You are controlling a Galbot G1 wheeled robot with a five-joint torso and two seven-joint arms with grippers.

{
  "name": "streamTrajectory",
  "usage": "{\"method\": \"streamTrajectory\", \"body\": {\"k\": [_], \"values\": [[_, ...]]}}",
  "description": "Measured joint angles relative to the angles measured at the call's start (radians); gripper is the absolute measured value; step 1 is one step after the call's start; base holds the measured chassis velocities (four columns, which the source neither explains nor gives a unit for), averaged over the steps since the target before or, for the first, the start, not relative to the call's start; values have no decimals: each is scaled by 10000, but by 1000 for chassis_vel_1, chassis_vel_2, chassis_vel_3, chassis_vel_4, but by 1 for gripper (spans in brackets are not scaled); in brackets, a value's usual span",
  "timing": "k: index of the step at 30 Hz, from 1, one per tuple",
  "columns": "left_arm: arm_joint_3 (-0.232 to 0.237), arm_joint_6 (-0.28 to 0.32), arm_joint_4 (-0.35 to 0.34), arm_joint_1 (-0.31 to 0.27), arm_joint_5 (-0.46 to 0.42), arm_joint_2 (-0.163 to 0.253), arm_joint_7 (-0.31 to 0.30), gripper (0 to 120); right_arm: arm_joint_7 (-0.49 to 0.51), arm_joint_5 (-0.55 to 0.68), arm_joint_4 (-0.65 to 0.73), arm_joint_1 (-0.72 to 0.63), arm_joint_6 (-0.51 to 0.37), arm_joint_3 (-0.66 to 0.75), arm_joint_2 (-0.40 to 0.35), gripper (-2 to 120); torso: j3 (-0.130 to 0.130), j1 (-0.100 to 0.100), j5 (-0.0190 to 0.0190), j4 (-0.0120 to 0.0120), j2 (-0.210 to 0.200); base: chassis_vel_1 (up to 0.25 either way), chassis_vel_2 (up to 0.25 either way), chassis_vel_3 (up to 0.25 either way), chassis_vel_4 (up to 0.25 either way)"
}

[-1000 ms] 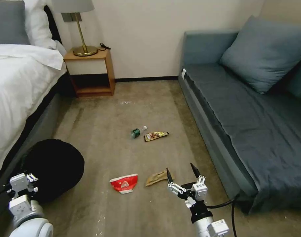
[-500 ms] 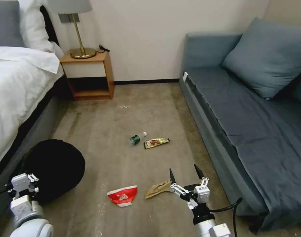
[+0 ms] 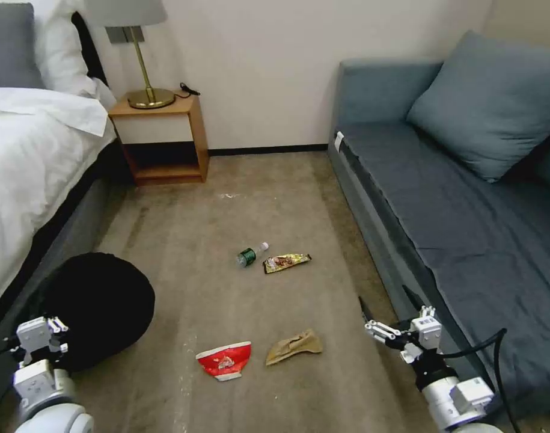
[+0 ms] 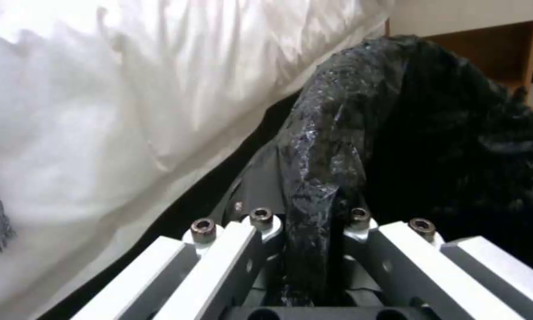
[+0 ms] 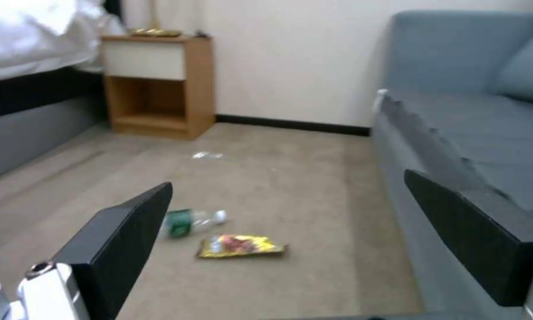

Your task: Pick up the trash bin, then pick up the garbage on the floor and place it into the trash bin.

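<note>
The bin (image 3: 97, 307), black-lined, sits at eight o'clock beside the bed (image 3: 34, 156), its rim clamped in the left gripper (image 4: 305, 231). On the carpet lie the wrapper (image 3: 225, 360) and paper (image 3: 293, 346) at six, the bottle (image 3: 250, 254) and packet (image 3: 286, 261) centrally; no print is legible. The right gripper (image 3: 388, 307) hovers at four beside the sofa (image 3: 443, 198), jaws apart and empty.

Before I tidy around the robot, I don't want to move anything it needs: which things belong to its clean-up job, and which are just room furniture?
Job:
trash bin, rim held in left tool
red-and-white wrapper
tan paper
green-labelled bottle
snack packet
right tool, open beside the sofa

Not the job:
bed
nightstand
lamp
sofa
</note>
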Motion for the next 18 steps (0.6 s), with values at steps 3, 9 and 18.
{"method": "streamTrajectory", "body": {"k": [3,9,18], "values": [[3,-8,17,-7,31,5,0,7,-424,21,5,227,-282,-98,-356,100,0,0,0,0,0,0,0,0,0],[-2,-71,13,80,244,-57,0,7,-1319,718,-342,1415,-1287,-410,-1499,100,0,0,-2,1,0,0,0,0,0],[-41,-197,238,101,540,-166,0,7,-2294,1540,-1658,3701,-1946,-1998,-3307,100,1,0,-6,1,0,0,0,0,0]]}}
